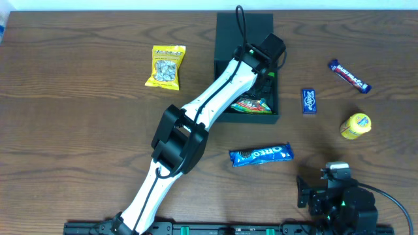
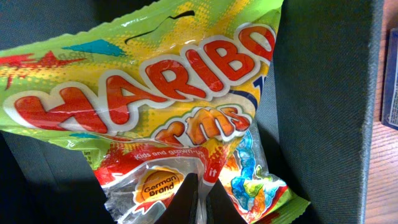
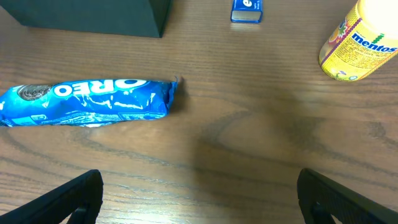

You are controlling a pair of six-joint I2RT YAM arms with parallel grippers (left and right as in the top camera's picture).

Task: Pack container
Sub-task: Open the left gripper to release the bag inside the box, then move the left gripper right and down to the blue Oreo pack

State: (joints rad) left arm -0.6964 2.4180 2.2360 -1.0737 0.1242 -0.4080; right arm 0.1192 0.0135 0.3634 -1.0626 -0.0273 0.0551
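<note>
- The container (image 1: 225, 36), a dark box, lies open at the far middle of the table (image 1: 78, 130), its flap lid at the 12 o'clock end.
- A green Haribo packet (image 1: 251, 104) is inside it, at the 6 o'clock end against the near wall. In the left wrist view the packet fills most of the frame, with dark container wall at 3 o'clock of it.
- The left arm (image 1: 196, 117) comes in from 7 o'clock and reaches over the box's near-left corner, wrist over the inside.
- The left gripper (image 2: 198, 198) has its jaws pressed together, tips just in front of the packet's clear lower part. Whether they pinch the film cannot be told.
- An Oreo pack (image 1: 261, 155) lies flat at 6 o'clock of the container, near it but apart.
- A small blue packet (image 1: 309, 100) lies at 4 o'clock, just beyond the box's right wall.
- A yellow Mentos tub (image 1: 356, 125) is farther out, also at 4 o'clock.
- A purple chocolate bar (image 1: 349, 75) lies tilted at 3 o'clock, well apart.
- A yellow nut packet (image 1: 166, 65) lies at 9 o'clock.
- The right gripper (image 3: 199, 202) is at 5 o'clock near the table's front edge. Its jaws are spread wide and hold nothing, with bare wood between them.
</note>
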